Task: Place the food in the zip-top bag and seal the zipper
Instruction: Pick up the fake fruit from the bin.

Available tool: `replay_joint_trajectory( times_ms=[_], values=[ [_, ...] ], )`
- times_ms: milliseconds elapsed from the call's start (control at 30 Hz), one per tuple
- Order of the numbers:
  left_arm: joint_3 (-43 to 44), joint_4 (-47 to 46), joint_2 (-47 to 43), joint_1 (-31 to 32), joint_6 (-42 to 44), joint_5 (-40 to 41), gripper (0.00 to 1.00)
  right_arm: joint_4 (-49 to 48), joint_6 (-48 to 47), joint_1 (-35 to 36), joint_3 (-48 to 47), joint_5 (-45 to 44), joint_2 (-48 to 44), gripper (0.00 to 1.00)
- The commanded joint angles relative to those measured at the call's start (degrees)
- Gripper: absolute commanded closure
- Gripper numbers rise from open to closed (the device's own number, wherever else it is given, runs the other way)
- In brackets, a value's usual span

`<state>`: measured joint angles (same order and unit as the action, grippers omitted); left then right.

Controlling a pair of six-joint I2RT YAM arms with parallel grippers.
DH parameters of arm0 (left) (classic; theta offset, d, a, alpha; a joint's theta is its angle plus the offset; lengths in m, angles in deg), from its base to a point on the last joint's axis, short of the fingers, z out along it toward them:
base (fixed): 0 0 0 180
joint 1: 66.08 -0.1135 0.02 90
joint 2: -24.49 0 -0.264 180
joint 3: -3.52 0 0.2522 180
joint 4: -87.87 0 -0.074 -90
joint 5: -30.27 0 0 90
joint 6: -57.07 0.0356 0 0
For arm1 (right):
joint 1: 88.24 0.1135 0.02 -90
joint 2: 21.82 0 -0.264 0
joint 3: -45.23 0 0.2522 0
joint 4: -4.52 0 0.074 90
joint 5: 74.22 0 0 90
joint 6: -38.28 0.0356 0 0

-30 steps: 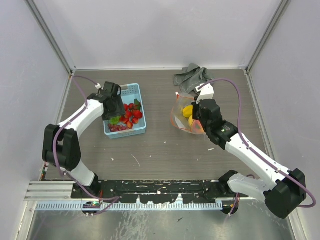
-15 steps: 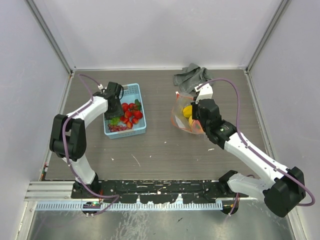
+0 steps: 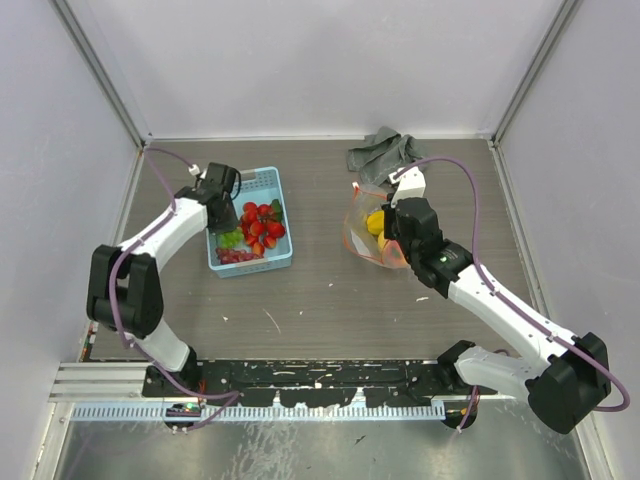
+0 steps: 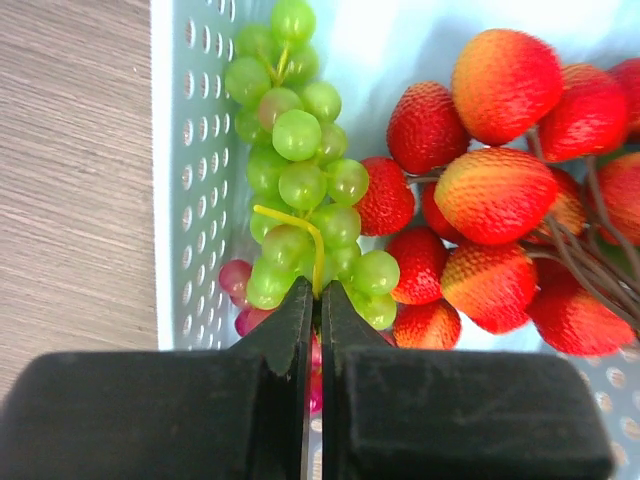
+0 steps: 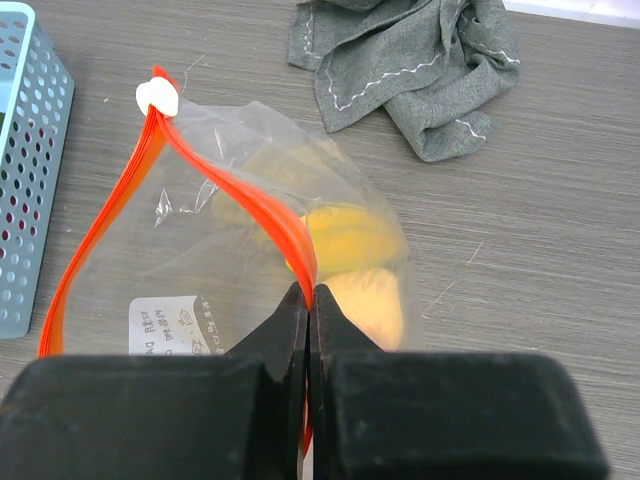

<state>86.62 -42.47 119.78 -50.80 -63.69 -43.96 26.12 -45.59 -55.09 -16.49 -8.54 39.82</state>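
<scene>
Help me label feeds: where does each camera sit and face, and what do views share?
Top external: above, behind the robot, looking down on left arm, right arm, basket, zip-top bag.
Left wrist: looks down past left pincer, shut on green grapes, beside strawberries.
Right wrist: looks past right pincer, shut on zipper, toward grey cloth.
Shared: bag and cloth, top and right wrist.

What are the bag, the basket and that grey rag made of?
Bag: thin clear plastic film, glossy and wrinkled, with an orange strip at its mouth. Basket: likely moulded light blue plastic, with rows of holes. Rag: soft woven cloth, matte, crumpled, with pale stitching on its hems.
</scene>
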Motion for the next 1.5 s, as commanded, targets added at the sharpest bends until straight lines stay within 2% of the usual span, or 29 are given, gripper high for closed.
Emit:
replay_joint_trajectory(
  times_ms=[0,333,733,1033,1467],
  values=[
    [0.0,-1.9,-7.7,-0.3,-0.3,1.6,1.0,-0.9,0.5,-0.3,-2.6,-1.0,-0.4,1.0],
    [-0.9,-2.7,-18.1,-0.3,-0.6,-1.7,1.0,1.1,2.2,-0.3,-4.2,-0.9,-1.6,1.0],
    [-5.6,-8.0,-31.3,-0.2,-2.8,-18.0,1.0,3.1,4.7,-0.2,-6.1,2.4,-1.3,1.0],
    [-5.6,-11.3,-33.9,4.0,-5.5,-28.9,1.0,4.2,5.8,0.2,-6.7,2.8,-1.2,1.0],
    [-3.8,-18.5,-31.9,14.7,-8.6,-34.1,1.0,4.4,6.3,0.9,-7.2,4.3,-0.7,1.0]
  ],
)
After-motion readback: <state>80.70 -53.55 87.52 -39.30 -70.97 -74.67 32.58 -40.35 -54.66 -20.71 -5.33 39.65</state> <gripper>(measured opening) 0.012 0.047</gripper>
